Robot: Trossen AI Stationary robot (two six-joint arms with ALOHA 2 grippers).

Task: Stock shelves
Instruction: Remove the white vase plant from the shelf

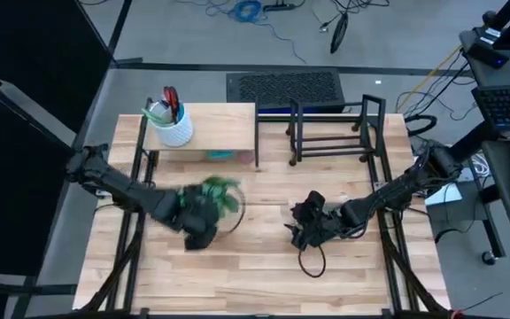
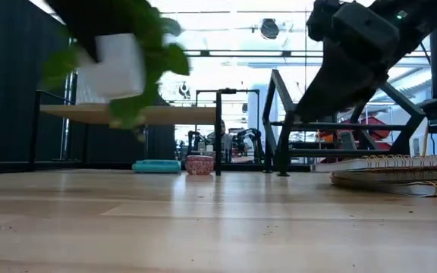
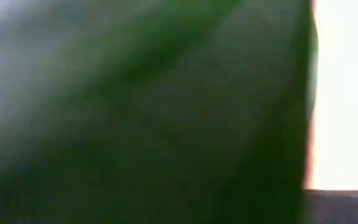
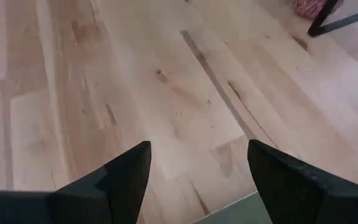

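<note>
Item 1, left gripper (image 1: 204, 232): I see it at about 8 o'clock from the table's centre, raised off the surface and carrying a leafy green plant in a white pot (image 2: 116, 64). The low view shows the pot clear of the table; the fingers are hidden by foliage, and my left wrist view is filled by a green blur.

Item 2, right gripper (image 4: 197, 171): at roughly 4 o'clock from centre, fingers spread wide with nothing between them, over bare wood.

Item 3, pale-wood shelf (image 1: 215, 133): at 11 o'clock, bearing a white cup (image 1: 172, 127) of tools on top. A teal item (image 2: 156, 166) and a small pink pot (image 2: 199, 164) sit beneath it.

Item 4, black wire rack (image 1: 330, 133): at 1 o'clock, just beside the wooden shelf.

Item 5, spiral notebooks (image 2: 400, 173): stacked flat under the right arm.
</note>
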